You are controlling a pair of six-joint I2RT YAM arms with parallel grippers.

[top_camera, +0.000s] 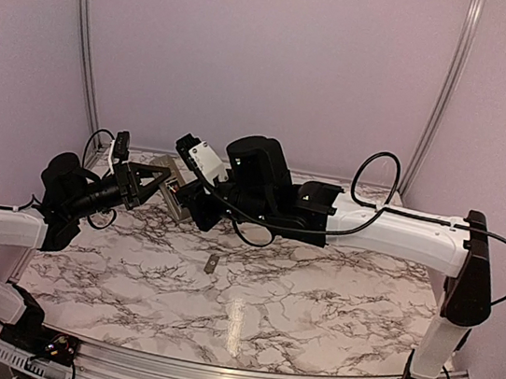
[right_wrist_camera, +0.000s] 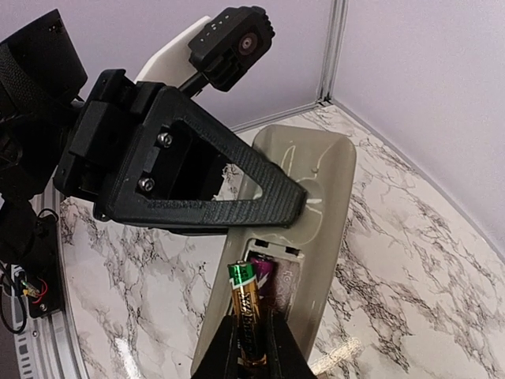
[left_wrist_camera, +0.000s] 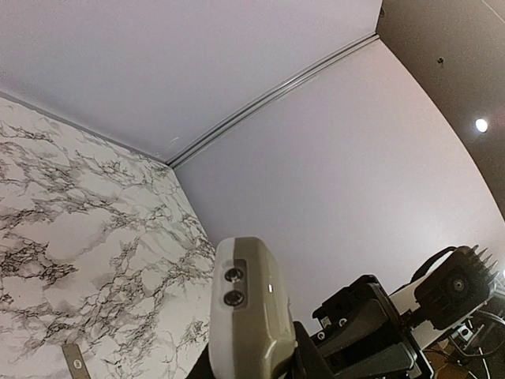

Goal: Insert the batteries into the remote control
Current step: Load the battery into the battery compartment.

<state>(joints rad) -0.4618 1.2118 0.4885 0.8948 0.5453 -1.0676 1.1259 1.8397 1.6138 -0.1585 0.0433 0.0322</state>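
Gold-and-black battery (right_wrist_camera: 248,316), likely light, rigid and slick, sits pinched low in the right gripper (right_wrist_camera: 251,351), nose at the open bay of the remote control (right_wrist_camera: 316,197). Left gripper (top_camera: 162,179) clamps that light plastic shell by its front and back above the bench (right_wrist_camera: 410,260).

A small grey strip (top_camera: 211,263) lies on the marble-patterned table (top_camera: 314,292) (dark-veined); lilac walls (top_camera: 271,60) meet at metal rails (top_camera: 84,34).

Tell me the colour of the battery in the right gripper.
The battery in the right gripper is green-tipped, black and gold; clearest in the right wrist view.
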